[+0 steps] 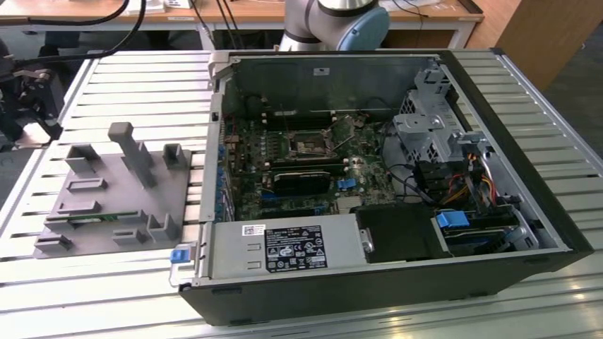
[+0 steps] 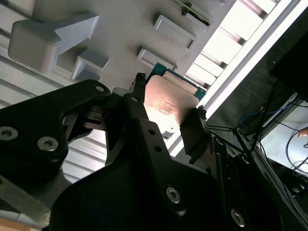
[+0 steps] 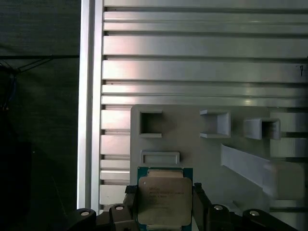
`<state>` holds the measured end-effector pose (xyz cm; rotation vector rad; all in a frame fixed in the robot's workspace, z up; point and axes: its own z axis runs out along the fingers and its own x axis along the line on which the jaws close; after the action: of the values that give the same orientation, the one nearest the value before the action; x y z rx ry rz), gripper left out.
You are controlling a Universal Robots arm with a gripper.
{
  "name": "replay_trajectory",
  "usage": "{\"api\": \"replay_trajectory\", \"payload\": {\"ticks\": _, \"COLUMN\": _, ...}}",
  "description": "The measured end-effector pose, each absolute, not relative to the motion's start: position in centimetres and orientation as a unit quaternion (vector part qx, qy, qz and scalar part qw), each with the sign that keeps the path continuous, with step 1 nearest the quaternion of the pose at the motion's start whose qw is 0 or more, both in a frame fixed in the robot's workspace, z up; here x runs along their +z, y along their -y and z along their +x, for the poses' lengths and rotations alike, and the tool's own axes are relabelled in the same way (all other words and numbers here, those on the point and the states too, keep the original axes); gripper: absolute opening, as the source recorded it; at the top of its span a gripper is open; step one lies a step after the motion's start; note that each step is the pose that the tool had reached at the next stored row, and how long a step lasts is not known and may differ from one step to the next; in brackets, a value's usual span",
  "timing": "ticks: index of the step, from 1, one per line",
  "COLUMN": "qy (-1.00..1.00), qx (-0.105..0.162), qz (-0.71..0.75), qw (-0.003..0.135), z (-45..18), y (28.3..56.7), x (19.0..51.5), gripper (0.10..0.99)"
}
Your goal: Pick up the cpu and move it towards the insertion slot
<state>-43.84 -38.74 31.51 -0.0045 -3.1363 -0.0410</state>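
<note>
Two opposite edges of the small, flat, silver-topped square cpu (image 3: 165,199) sit clamped between my jaws; I judge it light, stiff, slippery.

The cpu (image 3: 165,199) sits between two black fingers (image 3: 199,206), seemingly clamped, above a grey fixture (image 3: 192,144) on slatted table (image 3: 202,48).

A robotics lab: slatted aluminium bench (image 1: 141,78), opened computer case (image 1: 377,289), robot arm (image 1: 339,21).

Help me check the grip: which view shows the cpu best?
The first wrist view: the cpu faces the camera, its silver top plain, clamped by the gripper. The second wrist view shows it obliquely, partly behind the gripper.
</note>
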Motion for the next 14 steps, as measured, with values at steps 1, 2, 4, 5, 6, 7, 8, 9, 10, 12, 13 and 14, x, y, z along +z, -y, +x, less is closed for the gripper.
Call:
{"api": "replay_trajectory", "payload": {"ticks": 1, "qy": 1.000, "qx": -0.013, "qz": -0.001, "qw": 0.003, "z": -43.8, "y": 38.7, "x": 31.6, "gripper": 0.541}}
{"api": "replay_trajectory", "payload": {"ticks": 2, "qy": 1.000, "qx": -0.013, "qz": -0.001, "qw": 0.003, "z": -43.8, "y": 38.7, "x": 31.7, "gripper": 0.541}}
{"api": "replay_trajectory", "payload": {"ticks": 4, "qy": 1.000, "qx": -0.013, "qz": -0.001, "qw": 0.003, "z": -43.8, "y": 38.7, "x": 31.8, "gripper": 0.541}}
{"api": "replay_trajectory", "payload": {"ticks": 5, "qy": 1.000, "qx": -0.013, "qz": -0.001, "qw": 0.003, "z": -43.8, "y": 38.7, "x": 31.9, "gripper": 0.541}}
{"api": "replay_trajectory", "payload": {"ticks": 6, "qy": 1.000, "qx": -0.013, "qz": -0.001, "qw": 0.003, "z": -43.8, "y": 38.7, "x": 32.0, "gripper": 0.541}}
{"api": "replay_trajectory", "payload": {"ticks": 7, "qy": 1.000, "qx": -0.013, "qz": -0.001, "qw": 0.003, "z": -43.8, "y": 38.7, "x": 32.1, "gripper": 0.541}}
{"api": "replay_trajectory", "payload": {"ticks": 8, "qy": 1.000, "qx": -0.013, "qz": -0.001, "qw": 0.003, "z": -43.8, "y": 38.7, "x": 32.1, "gripper": 0.541}}
{"api": "replay_trajectory", "payload": {"ticks": 9, "qy": 1.000, "qx": -0.013, "qz": -0.001, "qw": 0.003, "z": -43.8, "y": 38.7, "x": 32.2, "gripper": 0.541}}
{"api": "replay_trajectory", "payload": {"ticks": 10, "qy": 1.000, "qx": -0.013, "qz": -0.001, "qw": 0.003, "z": -43.8, "y": 38.7, "x": 32.3, "gripper": 0.541}}
{"api": "replay_trajectory", "payload": {"ticks": 12, "qy": 1.000, "qx": -0.013, "qz": -0.001, "qw": 0.003, "z": -43.8, "y": 38.7, "x": 32.5, "gripper": 0.541}}
{"api": "replay_trajectory", "payload": {"ticks": 13, "qy": 1.000, "qx": -0.013, "qz": -0.001, "qw": 0.003, "z": -43.8, "y": 38.7, "x": 32.6, "gripper": 0.541}}
{"api": "replay_trajectory", "payload": {"ticks": 14, "qy": 1.000, "qx": -0.013, "qz": -0.001, "qw": 0.003, "z": -43.8, "y": 38.7, "x": 32.7, "gripper": 0.541}}
